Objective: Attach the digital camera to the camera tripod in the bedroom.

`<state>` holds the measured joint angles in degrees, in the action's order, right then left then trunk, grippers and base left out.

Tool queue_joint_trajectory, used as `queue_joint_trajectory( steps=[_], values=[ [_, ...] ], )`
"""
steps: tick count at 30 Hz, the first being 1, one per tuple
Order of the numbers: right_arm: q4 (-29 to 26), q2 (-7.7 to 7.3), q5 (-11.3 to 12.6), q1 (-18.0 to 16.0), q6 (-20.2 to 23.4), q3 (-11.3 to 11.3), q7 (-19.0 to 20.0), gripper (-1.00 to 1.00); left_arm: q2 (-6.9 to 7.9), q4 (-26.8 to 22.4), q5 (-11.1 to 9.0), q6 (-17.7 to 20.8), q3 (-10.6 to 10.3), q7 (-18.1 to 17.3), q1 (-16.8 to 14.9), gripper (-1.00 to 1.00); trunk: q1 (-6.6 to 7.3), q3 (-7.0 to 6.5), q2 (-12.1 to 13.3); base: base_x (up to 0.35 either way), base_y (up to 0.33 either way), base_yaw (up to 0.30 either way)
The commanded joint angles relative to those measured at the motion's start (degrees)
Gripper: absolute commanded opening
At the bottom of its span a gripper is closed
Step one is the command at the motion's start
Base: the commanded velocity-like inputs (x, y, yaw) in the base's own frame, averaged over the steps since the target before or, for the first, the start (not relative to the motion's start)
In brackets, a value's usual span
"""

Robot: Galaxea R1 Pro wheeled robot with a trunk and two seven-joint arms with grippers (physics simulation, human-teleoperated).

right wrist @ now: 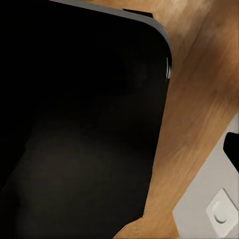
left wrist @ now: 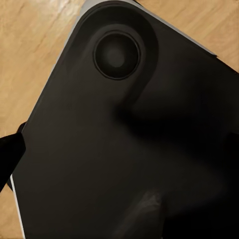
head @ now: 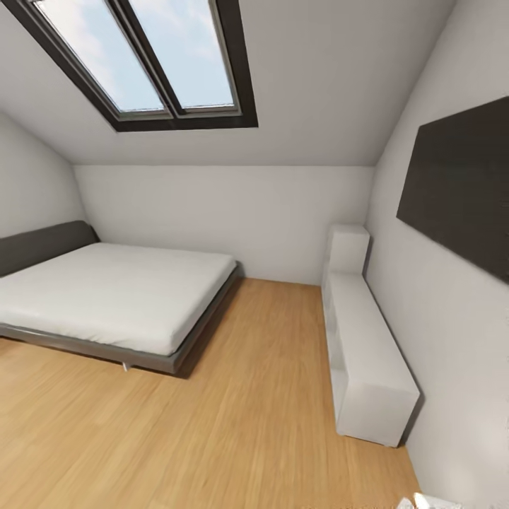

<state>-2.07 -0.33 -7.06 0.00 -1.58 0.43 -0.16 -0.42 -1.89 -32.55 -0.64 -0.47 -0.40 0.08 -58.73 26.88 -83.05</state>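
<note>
I am in the bedroom, with pale grey walls and a light wood plank floor (head: pixel 233 424). The digital camera and the camera tripod are out of view. In the left wrist view, a black rounded panel (left wrist: pixel 124 149) of my own body with a round recess (left wrist: pixel 116 55) lies over the floor, and a dark tip (left wrist: pixel 6 159) pokes in at the edge. In the right wrist view, another black panel (right wrist: pixel 74 124) covers most of the wood floor (right wrist: pixel 199 99), with a dark tip (right wrist: pixel 233 149) at the edge. Neither view shows how the jaws stand.
A grey bed (head: pixel 106 297) with a white mattress stands at the left. Low white cube shelves (head: pixel 364 353) run along the right wall under a dark wall panel (head: pixel 459 191). A skylight (head: pixel 141 56) sits in the sloped ceiling. Open floor lies between bed and shelves.
</note>
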Motion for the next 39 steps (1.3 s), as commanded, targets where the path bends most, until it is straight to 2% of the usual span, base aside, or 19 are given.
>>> queue_joint_trajectory(
  steps=[1, 11, 39],
  values=[
    [-0.04, -0.01, -0.5, 0.0, -0.09, 0.0, -0.02, 1.0, -0.01, -0.04, -0.24, -0.07, -0.06, -0.04, 0.01, 1.0, 0.0, 0.04, -0.02, 0.0, 0.247, -0.176],
    [-0.04, -0.02, -0.5, 0.0, -0.09, 0.01, -0.02, 1.0, 0.02, -0.04, -0.23, -0.07, -0.06, -0.04, 0.01, 1.0, 0.0, 0.04, -0.02, 0.0, 0.106, -0.171],
    [-0.04, -0.1, -0.5, 0.0, -0.09, 0.0, -0.02, 1.0, 0.07, -0.04, -0.23, -0.07, -0.04, 0.04, 0.01, 1.0, 0.0, 0.04, -0.02, 0.0, 0.004, -0.166]
  ],
)
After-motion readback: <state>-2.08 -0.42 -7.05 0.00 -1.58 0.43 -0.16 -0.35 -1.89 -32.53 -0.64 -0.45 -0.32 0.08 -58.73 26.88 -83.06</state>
